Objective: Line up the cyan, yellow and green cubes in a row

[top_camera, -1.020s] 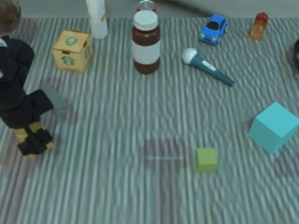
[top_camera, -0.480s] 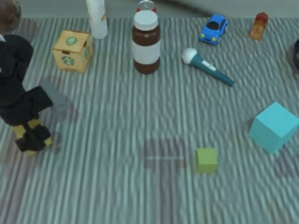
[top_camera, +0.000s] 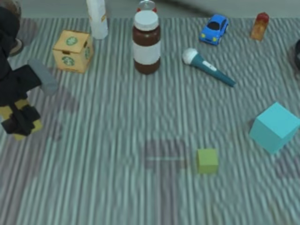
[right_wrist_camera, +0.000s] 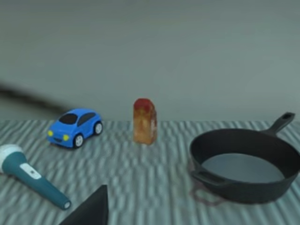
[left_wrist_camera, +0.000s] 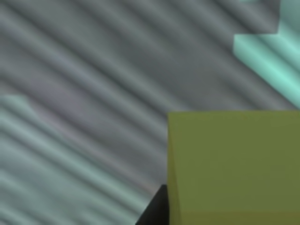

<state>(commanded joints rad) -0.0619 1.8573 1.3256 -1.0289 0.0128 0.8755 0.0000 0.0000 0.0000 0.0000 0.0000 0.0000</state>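
Observation:
My left gripper (top_camera: 18, 123) hovers at the table's far left edge, shut on the yellow cube (top_camera: 6, 112), which sticks out on both sides of the dark fingers. In the left wrist view the yellow cube (left_wrist_camera: 234, 164) fills the lower right, pressed against one dark finger (left_wrist_camera: 154, 211). The small green cube (top_camera: 207, 161) rests on the table right of centre, towards the front. The large cyan cube (top_camera: 274, 127) sits at the right edge, turned at an angle. My right gripper (right_wrist_camera: 96, 211) is outside the top view and shows only as a dark tip in its own wrist view.
Along the back stand a tan logo box (top_camera: 72, 50), a white bottle (top_camera: 97, 18), a brown jar (top_camera: 146, 42), a teal microphone (top_camera: 208, 67), a blue toy car (top_camera: 214, 28) and an orange bottle (top_camera: 259, 26). A black pan (right_wrist_camera: 246, 164) lies at the far right.
My left gripper has carried the yellow cube to the left and towards the back of the table. The green and cyan cubes have stayed where they were.

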